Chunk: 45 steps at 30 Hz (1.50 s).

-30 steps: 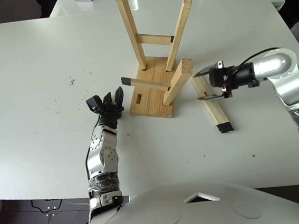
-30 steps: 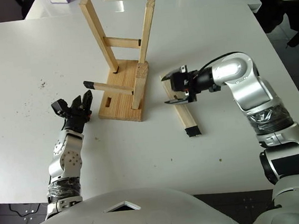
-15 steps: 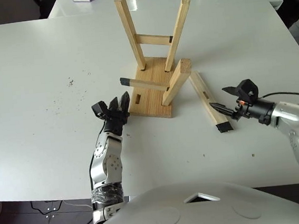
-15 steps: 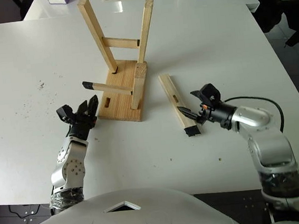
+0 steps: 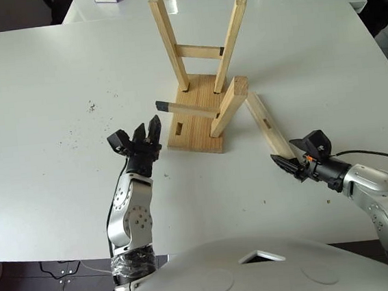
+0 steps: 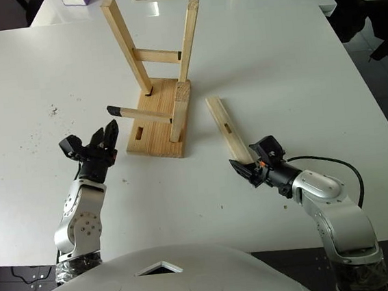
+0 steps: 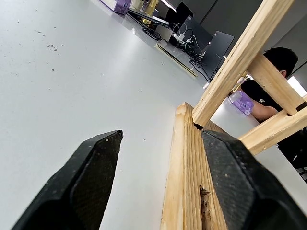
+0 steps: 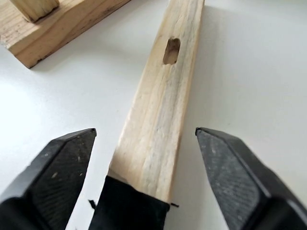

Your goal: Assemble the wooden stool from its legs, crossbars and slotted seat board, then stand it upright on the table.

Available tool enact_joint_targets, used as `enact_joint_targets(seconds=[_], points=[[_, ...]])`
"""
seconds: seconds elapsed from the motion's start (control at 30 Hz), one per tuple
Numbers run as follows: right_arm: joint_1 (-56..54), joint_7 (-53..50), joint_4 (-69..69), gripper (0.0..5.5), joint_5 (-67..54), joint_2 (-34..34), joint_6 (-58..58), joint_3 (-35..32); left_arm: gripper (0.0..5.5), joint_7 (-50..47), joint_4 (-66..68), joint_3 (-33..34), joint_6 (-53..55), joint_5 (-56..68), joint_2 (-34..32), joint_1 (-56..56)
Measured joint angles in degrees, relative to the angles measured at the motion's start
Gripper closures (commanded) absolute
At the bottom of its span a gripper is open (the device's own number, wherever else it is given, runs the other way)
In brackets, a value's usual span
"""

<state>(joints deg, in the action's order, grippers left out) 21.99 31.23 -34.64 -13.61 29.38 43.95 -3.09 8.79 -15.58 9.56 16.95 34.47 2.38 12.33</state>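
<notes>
The step in hand looks like fetching the fourth leg. The right tool (image 8: 144, 136) sits wide open and holds nothing. Its two black fingers straddle the black-capped near end (image 8: 129, 206) of the loose pale wooden leg (image 5: 264, 121), which lies flat on the white desk (image 5: 50, 83) and runs away ahead of the tool. An oval mortise (image 8: 171, 50) faces up farther along the leg.

To the left of the leg lies the flat slotted wooden seat board (image 5: 194, 136), with three legs standing up from it. The left tool (image 5: 137, 136), also spread open and empty, waits just beside the board's edge.

Next, I judge, the right tool must close on the leg and lift it. It then has to seat the leg in the board's free slot (image 5: 180, 127) while mating the mortise with the jutting crossbar (image 5: 187, 109).

No writing can be read on these parts.
</notes>
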Motion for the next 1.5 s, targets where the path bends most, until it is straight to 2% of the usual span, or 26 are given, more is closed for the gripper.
enact_joint_targets(seconds=[0.07, 0.23, 0.47, 0.8, 0.9, 1.0, 1.1, 1.17, 1.23, 1.33, 1.5], points=[[0.4, -0.6, 2.3, 1.67, 2.5, 0.6, -3.2, 1.6, 2.42, -0.1, -0.7, 0.4, 0.7, 0.3, -0.4, -0.4], [2.1, -2.8, 4.5, 2.40, 4.8, 0.1, -9.9, 3.6, 2.42, -0.2, -2.1, 0.4, 2.7, 0.3, -1.5, -0.6], [5.7, -5.3, 4.4, 3.38, 4.0, -3.0, -12.8, 3.6, 2.42, -0.3, -4.0, 1.7, 4.8, 0.5, -2.7, -0.2], [6.3, -8.7, 9.3, 3.46, 1.6, -9.5, -18.5, 2.2, 2.42, -0.9, -3.9, 2.6, 6.1, 0.5, -4.0, -2.0], [4.7, -8.9, 11.2, 3.46, -1.2, -11.2, -18.2, 0.3, 2.42, -1.3, -4.5, 3.9, 6.1, 0.6, -4.3, -1.7], [-0.9, -9.4, 13.1, 3.46, -5.3, -11.4, -13.0, -2.7, 2.42, -1.7, -6.2, 6.5, 5.6, 2.0, -4.3, -1.3], [-8.7, -12.7, 16.1, 3.46, -10.8, -13.5, -5.1, -7.0, 2.42, -3.7, -6.9, 13.2, 4.7, 9.6, -4.4, -3.8], [-14.1, -15.5, 17.1, 3.46, -14.7, -15.6, -1.4, -10.1, 2.42, -5.2, -7.1, 18.6, 4.4, 15.4, -6.7, -8.0], [-18.4, -18.5, 17.1, 3.46, -19.0, -18.1, 2.2, -12.8, 2.42, -5.9, -7.2, 21.0, 4.5, 18.6, -9.5, -11.3], [-22.5, -21.7, 17.2, 3.46, -24.7, -20.9, 5.3, -16.4, 2.42, -5.9, -7.2, 21.5, 5.3, 20.6, -11.8, -14.0], [-32.3, -28.5, 19.3, 3.46, -36.4, -24.9, 5.8, -25.2, 2.42, -5.9, -7.3, 18.3, 8.3, 21.8, -13.8, -17.1]])
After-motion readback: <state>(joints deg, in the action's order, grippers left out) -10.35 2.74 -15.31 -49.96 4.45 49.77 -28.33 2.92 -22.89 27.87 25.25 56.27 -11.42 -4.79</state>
